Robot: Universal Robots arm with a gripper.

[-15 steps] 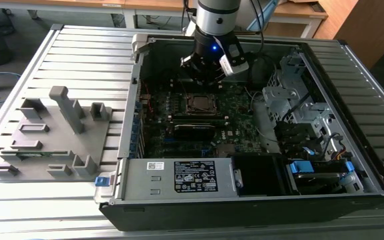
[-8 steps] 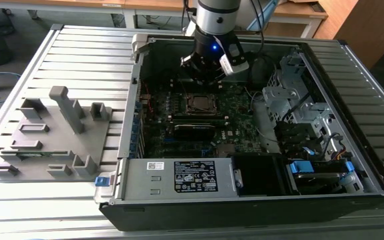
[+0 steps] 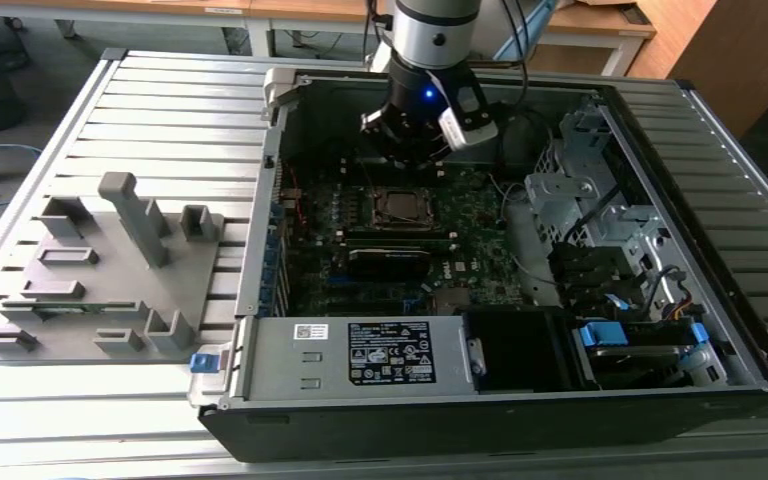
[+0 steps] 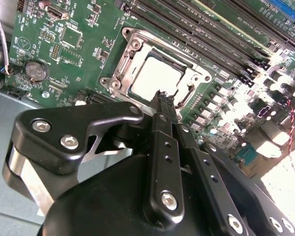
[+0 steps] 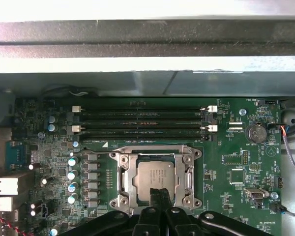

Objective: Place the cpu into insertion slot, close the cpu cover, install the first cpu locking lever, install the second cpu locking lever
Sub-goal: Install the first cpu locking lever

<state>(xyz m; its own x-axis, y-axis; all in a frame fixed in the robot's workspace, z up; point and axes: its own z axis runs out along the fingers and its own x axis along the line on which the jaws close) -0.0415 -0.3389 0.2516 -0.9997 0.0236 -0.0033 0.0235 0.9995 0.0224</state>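
Above the green board's socket | we see the black two-finger gripper (image 5: 160,194), jaws pressed together on nothing | small flat square grey-metal cpu (image 5: 157,178) sits in the silver-rimmed square insertion slot (image 5: 116,199), with the thin silver frame cpu cover (image 5: 124,174) flat around it | we judge the chip light, stiff and fragile, best held by its edges | long black memory slots (image 5: 142,120) and a row of silver capacitors (image 5: 73,173) crowd beside it

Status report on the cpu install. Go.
End effector shut, tips at the cpu cover's edge. Cpu seated in the socket, cover down over it. Memory slots alongside, apart from the tips.
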